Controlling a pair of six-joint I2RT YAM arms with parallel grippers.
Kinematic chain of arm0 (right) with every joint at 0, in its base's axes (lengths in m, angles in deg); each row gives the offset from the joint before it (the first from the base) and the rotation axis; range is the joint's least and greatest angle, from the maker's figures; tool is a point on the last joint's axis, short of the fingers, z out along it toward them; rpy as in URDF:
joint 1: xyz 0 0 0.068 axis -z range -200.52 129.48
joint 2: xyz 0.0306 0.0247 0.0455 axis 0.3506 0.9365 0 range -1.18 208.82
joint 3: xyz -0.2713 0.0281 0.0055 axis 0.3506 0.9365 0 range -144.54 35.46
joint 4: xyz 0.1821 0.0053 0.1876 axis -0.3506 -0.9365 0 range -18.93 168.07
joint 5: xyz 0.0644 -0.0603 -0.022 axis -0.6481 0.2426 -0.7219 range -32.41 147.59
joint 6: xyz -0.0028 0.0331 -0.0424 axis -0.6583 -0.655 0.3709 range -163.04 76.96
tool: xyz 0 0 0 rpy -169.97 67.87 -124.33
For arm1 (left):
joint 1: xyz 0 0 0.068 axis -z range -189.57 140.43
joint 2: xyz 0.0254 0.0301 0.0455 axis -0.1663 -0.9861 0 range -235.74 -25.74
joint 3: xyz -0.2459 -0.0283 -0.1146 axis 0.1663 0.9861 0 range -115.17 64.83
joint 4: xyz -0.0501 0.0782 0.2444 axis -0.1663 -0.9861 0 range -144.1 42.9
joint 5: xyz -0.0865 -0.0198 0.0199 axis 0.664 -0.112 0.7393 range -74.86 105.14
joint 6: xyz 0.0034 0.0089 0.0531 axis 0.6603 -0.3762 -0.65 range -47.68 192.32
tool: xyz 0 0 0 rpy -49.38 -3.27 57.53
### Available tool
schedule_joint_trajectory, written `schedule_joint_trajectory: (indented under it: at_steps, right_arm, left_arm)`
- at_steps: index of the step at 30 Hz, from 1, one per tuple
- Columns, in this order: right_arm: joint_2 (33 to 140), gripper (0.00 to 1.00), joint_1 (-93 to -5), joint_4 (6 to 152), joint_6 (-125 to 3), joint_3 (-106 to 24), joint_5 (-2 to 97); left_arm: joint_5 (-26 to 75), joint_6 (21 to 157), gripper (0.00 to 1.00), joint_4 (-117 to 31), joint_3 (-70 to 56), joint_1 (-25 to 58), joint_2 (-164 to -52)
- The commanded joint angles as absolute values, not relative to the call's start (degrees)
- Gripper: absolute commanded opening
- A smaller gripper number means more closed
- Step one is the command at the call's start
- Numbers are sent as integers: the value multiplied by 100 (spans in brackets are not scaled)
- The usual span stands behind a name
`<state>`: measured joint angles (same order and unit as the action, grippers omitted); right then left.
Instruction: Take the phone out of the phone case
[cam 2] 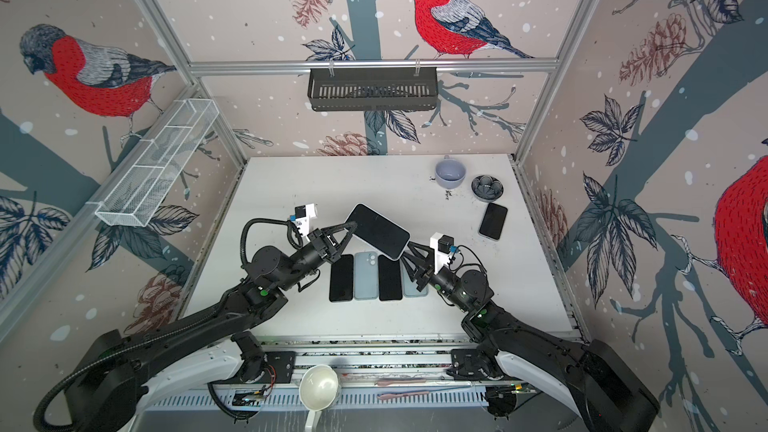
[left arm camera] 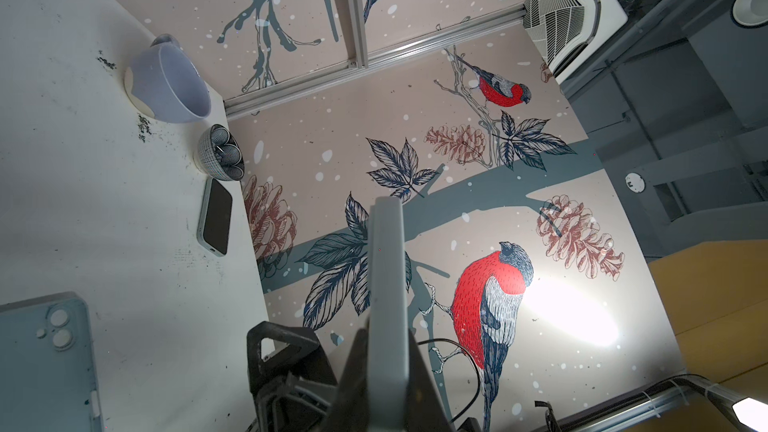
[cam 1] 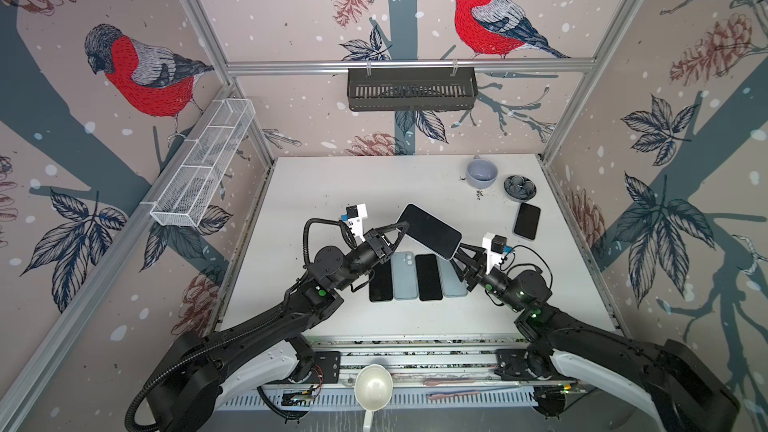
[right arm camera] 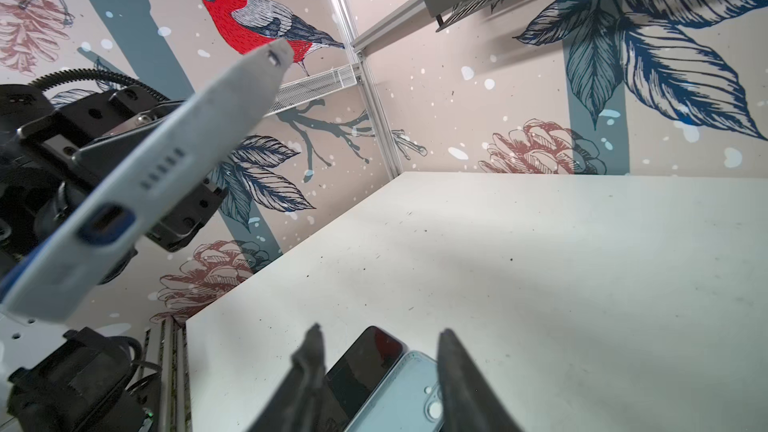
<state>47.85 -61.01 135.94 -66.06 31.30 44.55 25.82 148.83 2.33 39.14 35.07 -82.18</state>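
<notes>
Phone [cam 1: 429, 231] in case [right arm camera: 174, 147], screen up, aloft over worktop [cam 1: 332, 184] centre; long axis far-left to near-right. Left hand [cam 1: 404, 227] clenched on far-left end. Right hand [cam 1: 457, 253] released, just beside near-right end.

Both top views look steeply down from high up onto the whole table [cam 1: 332, 184]. My wrist cameras sit close behind my left gripper [left arm camera: 386, 342] and right gripper [right arm camera: 380, 332], looking low across that same table toward the walls [right arm camera: 457, 97].
</notes>
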Motion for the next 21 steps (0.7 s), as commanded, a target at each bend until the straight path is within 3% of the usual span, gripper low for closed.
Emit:
schedule_joint_trajectory:
  at_steps: [1,5,10,14,21]
  right_arm:
    - [4467,70,-6100,13798,-7039,3229,3969]
    - [3888,78,-6115,12862,-7047,2957,4302]
    - [2863,87,-5936,11169,-6822,2347,4684]
    - [2715,87,-5902,9859,-6388,1632,4771]
    - [3398,87,-5930,9031,-5634,835,4538]
  left_arm:
    - [2476,15036,0,738,3935,3523,-8150]
    - [2614,14978,0,882,3888,3517,-8210]
    - [3411,13793,0,-299,3258,3123,-7996]
    - [4114,12206,0,-2380,2206,2679,-7953]
    - [4516,8929,0,-5911,91,2502,-8319]
